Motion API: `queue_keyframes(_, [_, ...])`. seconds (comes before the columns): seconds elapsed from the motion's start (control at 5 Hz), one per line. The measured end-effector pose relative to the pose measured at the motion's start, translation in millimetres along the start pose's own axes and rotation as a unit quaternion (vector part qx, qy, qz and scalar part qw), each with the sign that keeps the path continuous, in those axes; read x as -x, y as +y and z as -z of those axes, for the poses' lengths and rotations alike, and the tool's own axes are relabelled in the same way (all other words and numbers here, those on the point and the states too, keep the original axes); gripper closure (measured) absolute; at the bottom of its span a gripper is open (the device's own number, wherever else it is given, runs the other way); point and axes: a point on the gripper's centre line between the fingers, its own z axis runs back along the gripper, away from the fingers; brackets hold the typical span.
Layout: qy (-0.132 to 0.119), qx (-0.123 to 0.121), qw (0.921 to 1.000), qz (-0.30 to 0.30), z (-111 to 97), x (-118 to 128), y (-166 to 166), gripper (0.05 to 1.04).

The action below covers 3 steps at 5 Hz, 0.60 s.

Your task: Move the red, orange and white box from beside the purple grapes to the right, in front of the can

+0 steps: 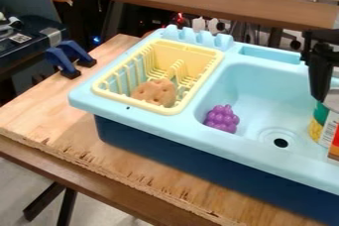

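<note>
Overhead, a black two-finger gripper [320, 91] hangs at the far right side of a dark round drain [280, 142] in a light-blue plastic sink [255, 79]; whether it is spread, pressed together or pinching anything cannot be told from this angle. Nearest to it, to the right of the drain, stands a cylindrical can with a green, white and yellow label [321, 115], partly cut off by the edge of view; a red-and-orange item [335, 145] sits close by on the same side. The closeness is the chief hazard; a slightly low or off-line descent could strike the can's rim and tip it toward the drain, while a smooth, rounded side could slip from a shallow grip; the neighbouring item could snag or be knocked in the same pass. To the left of the drain, a purple plastic bunch of grapes [222, 119] lies against the basin wall, where a rolling can could bump it; farther left of the drain, a tan, dimpled, rounded toy food [155, 92] rests in a yellow plastic dish rack [136, 102], likely clear of any such spill.
</note>
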Motion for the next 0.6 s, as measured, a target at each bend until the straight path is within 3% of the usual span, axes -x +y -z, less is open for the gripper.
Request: queue_keyframes(0.6, [-0.001, 0.0, 1.0, 0.0, 0.0, -0.2, -0.1, 0.082])
